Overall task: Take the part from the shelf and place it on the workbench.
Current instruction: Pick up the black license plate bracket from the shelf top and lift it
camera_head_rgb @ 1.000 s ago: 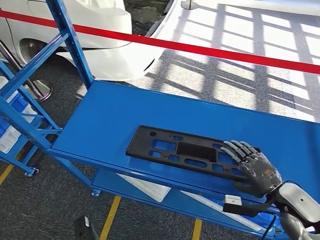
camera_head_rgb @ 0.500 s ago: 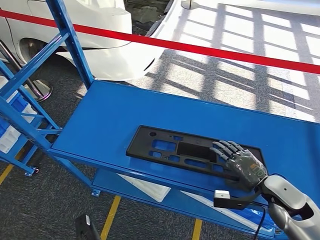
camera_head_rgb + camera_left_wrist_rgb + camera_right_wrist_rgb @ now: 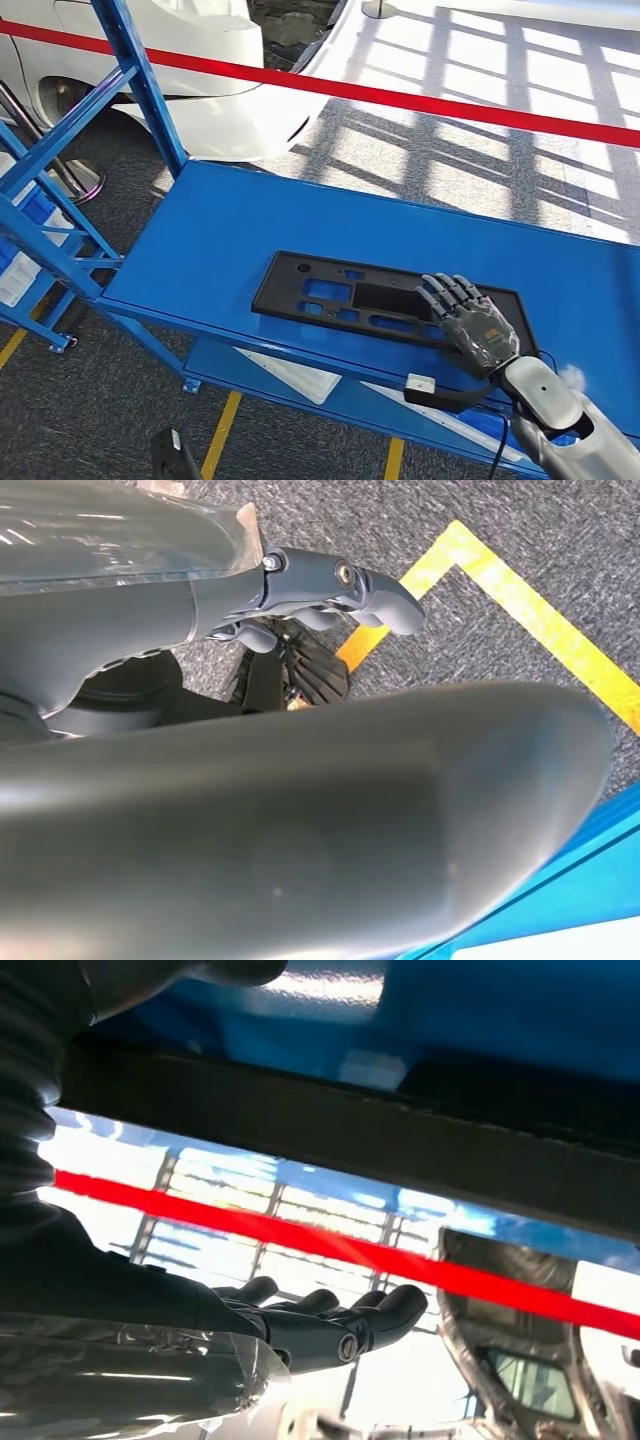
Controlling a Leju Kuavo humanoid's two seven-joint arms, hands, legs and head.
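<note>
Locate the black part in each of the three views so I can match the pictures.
Head view: the black part lies flat on the blue shelf, lower centre, with the right robot hand over its right end.
Left wrist view: not in it.
Right wrist view: the dark bar across the upper half appears to be the part's edge, seen close.
Shared landmark: the red barrier tape, also crossing the right wrist view.
</note>
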